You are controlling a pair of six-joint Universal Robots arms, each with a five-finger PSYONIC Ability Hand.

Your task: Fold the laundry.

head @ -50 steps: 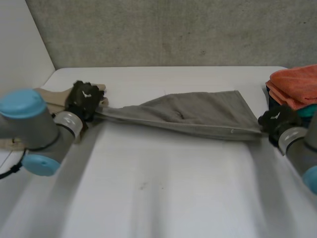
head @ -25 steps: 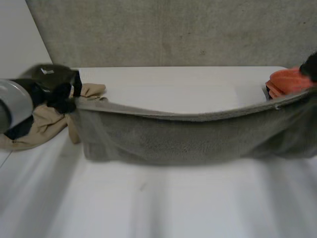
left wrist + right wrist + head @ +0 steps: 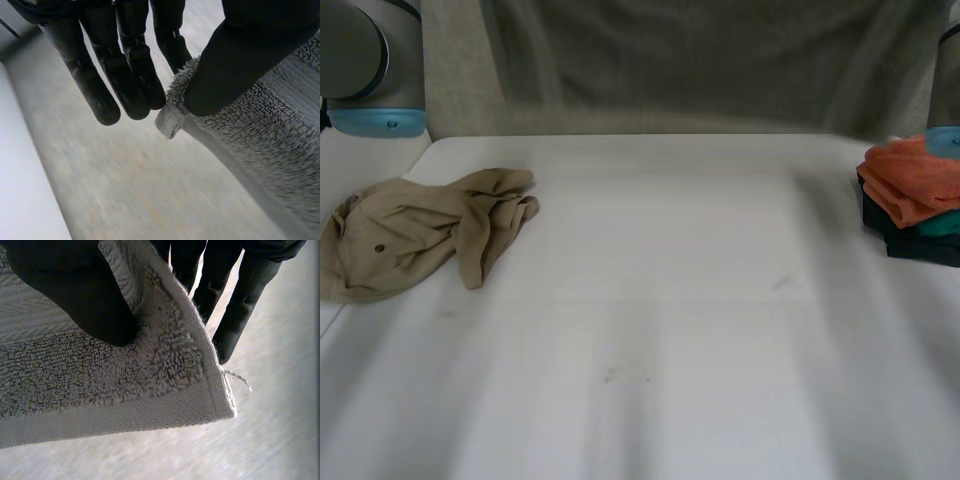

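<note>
We see a grey towel [image 3: 700, 60], plain, w/ looped pile & a smoother woven band along its edge. Left hand [image 3: 125, 65] & right hand [image 3: 75, 295]: both black. Beige cloth [image 3: 420, 235] is plain, w/ one small dark dot. Orange cloth [image 3: 920, 175] sits over a teal cloth [image 3: 942, 226] & a dark cloth [image 3: 910, 245]. Table [image 3: 670, 350] is white. Left arm [image 3: 365, 50] is grey, its cap [image 3: 375, 121] light blue.

Terry pile and matt black

The grey towel [image 3: 100, 375] is looped terry cloth, coarse and fuzzy, with a flat woven hem band; the left robot hand [image 3: 135, 65] and right robot hand [image 3: 75, 295] look smooth, matt black; the surface [image 3: 680, 300] is smooth white; the beige garment [image 3: 410, 235] is thin, soft cloth.
</note>
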